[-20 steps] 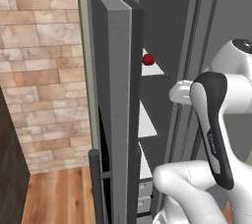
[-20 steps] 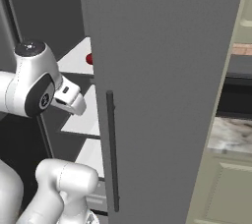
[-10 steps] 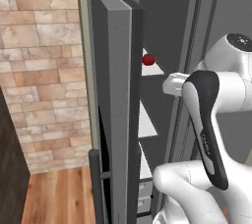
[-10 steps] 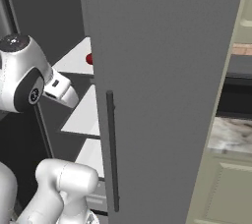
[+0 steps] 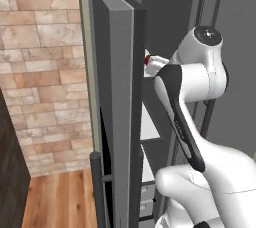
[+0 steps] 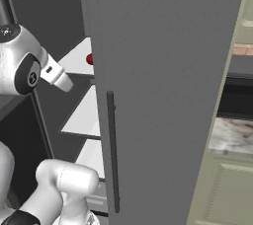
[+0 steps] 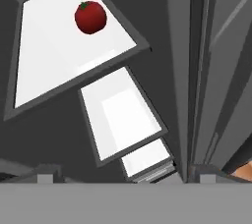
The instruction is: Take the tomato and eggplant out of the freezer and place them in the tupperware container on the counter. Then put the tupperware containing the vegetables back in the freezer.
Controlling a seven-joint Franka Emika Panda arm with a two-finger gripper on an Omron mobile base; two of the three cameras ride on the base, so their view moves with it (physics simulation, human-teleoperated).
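Observation:
The tomato (image 7: 90, 17) is a glossy red ball lying on the top white shelf (image 7: 59, 66) inside the freezer (image 6: 163, 71), whose thick grey door stands open. It also peeks out as the tomato (image 6: 90, 59) past the door edge, and as the tomato (image 5: 147, 61) just behind my hand. My gripper (image 7: 125, 178) is open and empty, its two light grey tips set wide apart at the bottom of the hand view. It hangs short of the tomato, looking down over the shelves. The eggplant and the tupperware container are out of view.
The door's black bar handle (image 6: 112, 150) runs down its front. Two more white shelves (image 7: 123, 115) step down below the top one. A strip of marble counter (image 6: 232, 135) shows at the right, and a brick wall (image 5: 45, 72) stands left of the freezer.
The arm has swung further into the freezer. The hand has moved toward the tomato's shelf and the elbow has risen. The jaws have stayed wide.

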